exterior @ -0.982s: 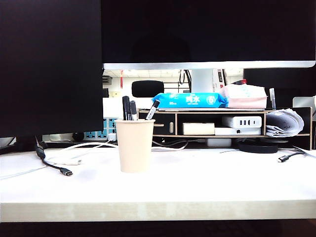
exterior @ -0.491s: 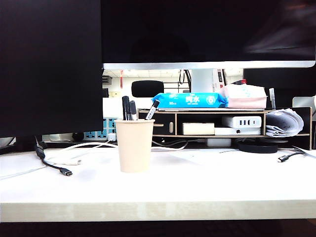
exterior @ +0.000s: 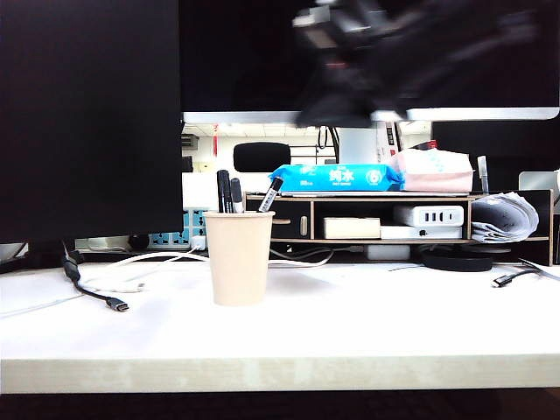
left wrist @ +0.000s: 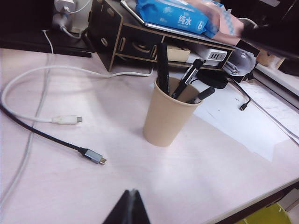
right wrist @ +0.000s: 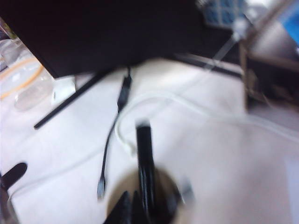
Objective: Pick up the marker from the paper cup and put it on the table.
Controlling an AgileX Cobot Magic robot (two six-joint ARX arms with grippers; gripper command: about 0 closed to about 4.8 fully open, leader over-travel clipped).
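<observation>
The marker (left wrist: pixel 162 67) stands upright in the cream paper cup (left wrist: pixel 167 114) on the white tabletop (left wrist: pixel 154 177), beside two slimmer leaning pens. The right claw (right wrist: pixel 131 205), fingers together, hangs blurred above the cup. The left claw (left wrist: pixel 130 210), also pinched together, hovers well back from the cup.

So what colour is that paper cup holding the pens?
Plain cream-beige, no print; the paper cup shows best in the left wrist view.
</observation>
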